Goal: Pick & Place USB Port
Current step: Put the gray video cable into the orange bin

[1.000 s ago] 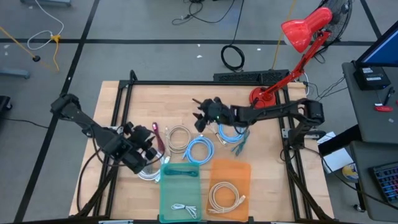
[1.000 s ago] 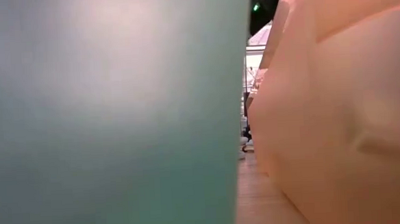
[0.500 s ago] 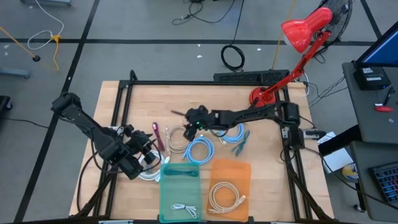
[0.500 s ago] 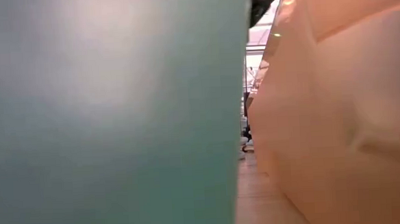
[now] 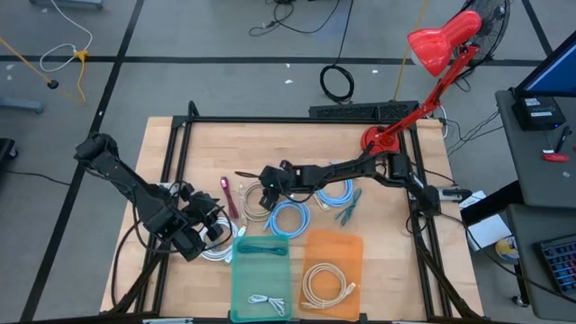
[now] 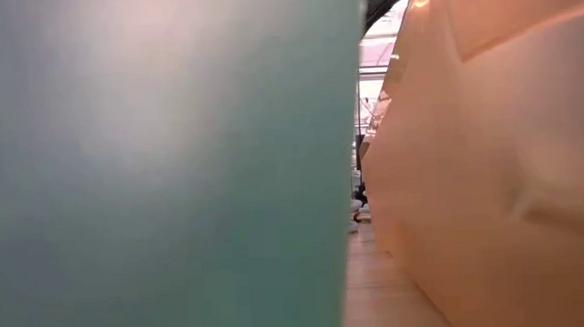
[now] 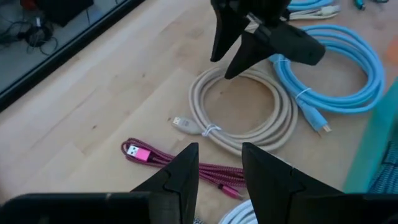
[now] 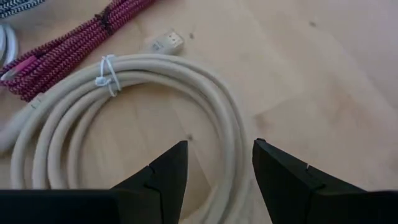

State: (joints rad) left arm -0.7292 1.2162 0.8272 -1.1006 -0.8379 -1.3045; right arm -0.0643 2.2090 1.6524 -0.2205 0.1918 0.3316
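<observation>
Right wrist view: the right end effector hovers with its fingers spread, holding nothing, just above the beige cable coil, seemingly lined up to straddle the coil's strands for a pick. A pink braided cable lies just beyond. From the high view, the left end effector waits, fingers also parted and empty, near the white cable at the bench's left side. The teal bin and orange bin, each already holding a cable, sit near the front edge.
</observation>
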